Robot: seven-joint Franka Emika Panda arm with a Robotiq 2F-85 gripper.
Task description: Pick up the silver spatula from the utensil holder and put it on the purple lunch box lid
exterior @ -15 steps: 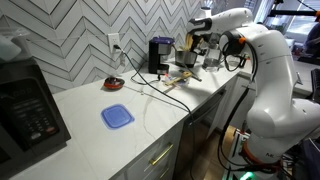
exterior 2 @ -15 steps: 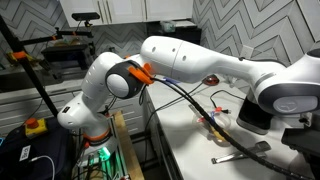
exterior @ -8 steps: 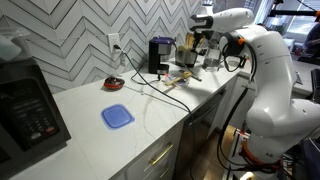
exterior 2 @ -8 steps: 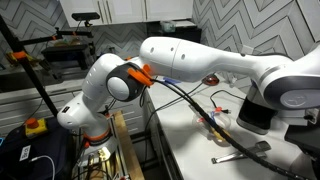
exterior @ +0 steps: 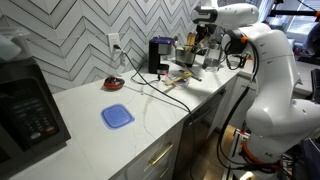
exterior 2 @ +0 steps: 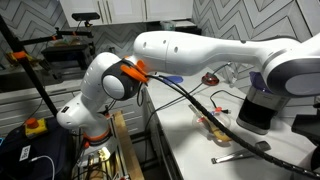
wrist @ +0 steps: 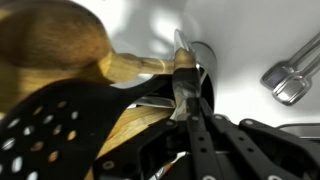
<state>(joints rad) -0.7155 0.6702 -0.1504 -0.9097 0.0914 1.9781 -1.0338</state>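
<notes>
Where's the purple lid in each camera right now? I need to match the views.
In an exterior view: the purple lid lies flat on the white counter, mid-frame, in front of a small red object.
In an exterior view: apparently the blue-purple sliver just under the arm.
Wrist view: not in it.
Shared landmark: the red object, near the lid in both exterior views.

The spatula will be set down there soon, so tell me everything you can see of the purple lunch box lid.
The purple lunch box lid is a flat, thin, rounded square, blue-purple and plastic-looking, with a slightly raised rim. It lies flat on the white countertop, near the front edge. Nothing rests on it, and only the counter touches it. It shows in both exterior views; the wrist view does not show it.
</notes>
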